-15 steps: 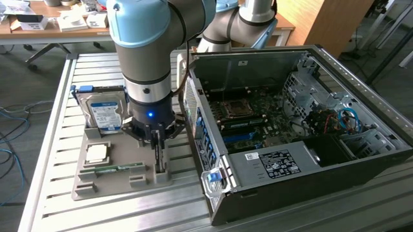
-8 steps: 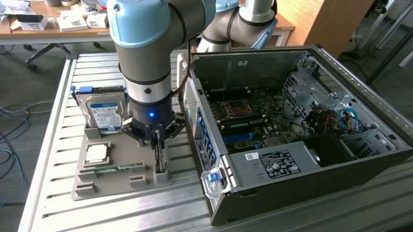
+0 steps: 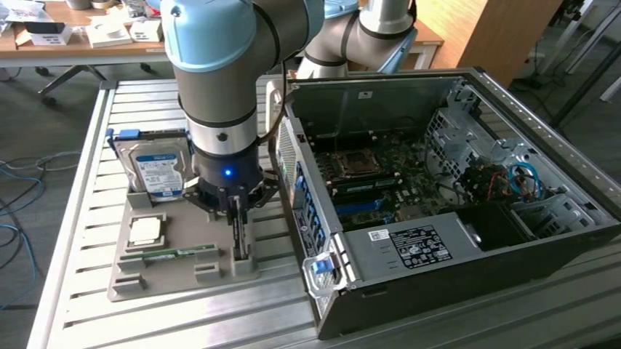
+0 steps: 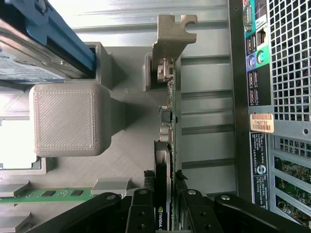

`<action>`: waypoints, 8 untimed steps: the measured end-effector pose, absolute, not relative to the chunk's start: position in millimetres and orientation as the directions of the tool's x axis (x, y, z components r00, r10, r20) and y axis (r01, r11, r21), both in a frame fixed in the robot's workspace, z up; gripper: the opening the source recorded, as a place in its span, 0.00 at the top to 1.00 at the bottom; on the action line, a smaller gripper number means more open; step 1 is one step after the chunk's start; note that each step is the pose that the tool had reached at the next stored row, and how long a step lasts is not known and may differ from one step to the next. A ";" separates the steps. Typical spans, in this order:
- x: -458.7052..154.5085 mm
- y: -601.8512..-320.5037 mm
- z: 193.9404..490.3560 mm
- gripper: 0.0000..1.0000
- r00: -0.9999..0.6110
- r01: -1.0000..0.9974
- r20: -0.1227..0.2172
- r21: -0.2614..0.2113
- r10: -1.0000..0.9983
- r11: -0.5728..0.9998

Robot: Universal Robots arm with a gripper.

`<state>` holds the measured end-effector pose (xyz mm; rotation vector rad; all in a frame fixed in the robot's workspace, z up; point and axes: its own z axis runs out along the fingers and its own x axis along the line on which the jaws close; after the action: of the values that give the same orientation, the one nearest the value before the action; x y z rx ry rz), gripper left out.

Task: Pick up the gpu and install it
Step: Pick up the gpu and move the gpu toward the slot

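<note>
A: Fingers (image 4: 145, 189)?
B: Partly closed on the gpu (image 4: 171, 114), one against each face, as far as I can judge.
A: Where's the gpu?
B: On edge in the grey holder (image 3: 145, 280), lower left of the exterior view, just beside the open case (image 3: 466, 240).
A: Progress?
B: Reach and grip look done. It's not lifted and not in the case yet.

Blue-white label on hard drive (image 3: 158, 173). Green memory stick (image 3: 180, 254). Plain grey holder (image 3: 160, 280), fine ribbed print. Dark-edged gpu (image 4: 169, 121), silver bracket. Black computer case (image 3: 456, 276), white sticker. Silver slatted table (image 3: 92, 189).
</note>
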<state>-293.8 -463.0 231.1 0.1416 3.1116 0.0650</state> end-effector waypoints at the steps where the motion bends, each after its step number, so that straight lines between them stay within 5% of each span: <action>1: -293.8 -463.0 231.1 0.73 -0.996 0.089 -0.024 0.043 0.090 0.995; 8: -293.8 -463.0 231.1 0.73 -0.996 0.079 -0.024 0.043 0.080 0.996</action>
<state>-293.8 -463.0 231.1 0.1240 3.1125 0.0652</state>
